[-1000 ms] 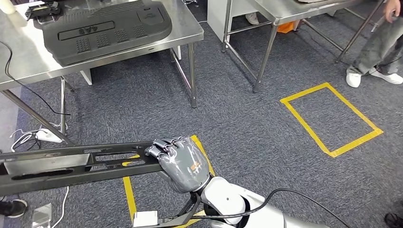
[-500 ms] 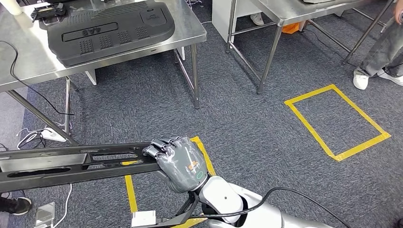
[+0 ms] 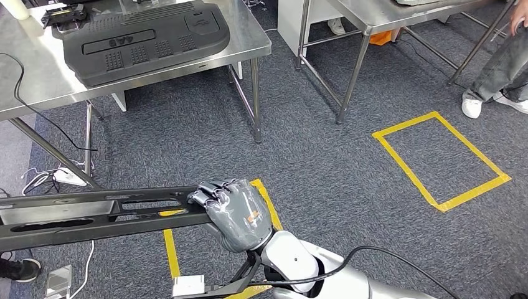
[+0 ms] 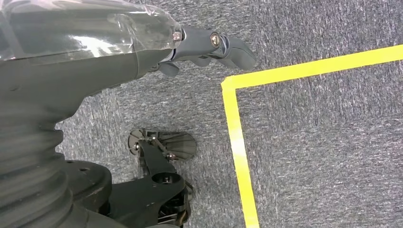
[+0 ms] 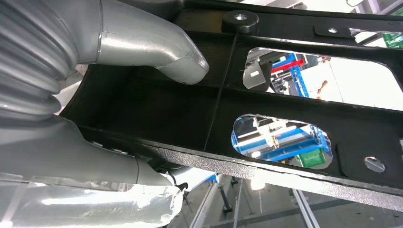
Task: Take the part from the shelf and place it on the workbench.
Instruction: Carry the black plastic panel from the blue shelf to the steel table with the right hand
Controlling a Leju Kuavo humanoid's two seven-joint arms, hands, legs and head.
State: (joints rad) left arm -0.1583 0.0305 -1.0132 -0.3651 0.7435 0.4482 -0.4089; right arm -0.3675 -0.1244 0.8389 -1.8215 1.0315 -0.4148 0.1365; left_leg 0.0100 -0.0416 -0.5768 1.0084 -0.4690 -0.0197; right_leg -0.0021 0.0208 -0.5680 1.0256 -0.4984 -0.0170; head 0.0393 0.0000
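Observation:
A long black part (image 3: 93, 215) with slotted cut-outs lies level over the carpet at the lower left of the head view. My right hand (image 3: 235, 212) grips its right end, fingers wrapped over the top edge. In the right wrist view, the right hand's thumb (image 5: 157, 52) presses into the part (image 5: 294, 99), whose openings show the room behind. The steel workbench (image 3: 37, 87) stands ahead at the upper left. My left hand (image 4: 209, 43) hangs over the carpet, fingers loose and holding nothing.
A big black moulded panel (image 3: 143, 37) covers much of the workbench. A second steel table (image 3: 373, 12) stands at the upper right, with a person's legs (image 3: 498, 56) beside it. Yellow tape rectangles (image 3: 439, 159) mark the carpet. Cables and a white power strip (image 3: 62, 177) lie at the left.
The whole picture has shifted slightly, so the camera moved. My right hand keeps the same hold on the black part.

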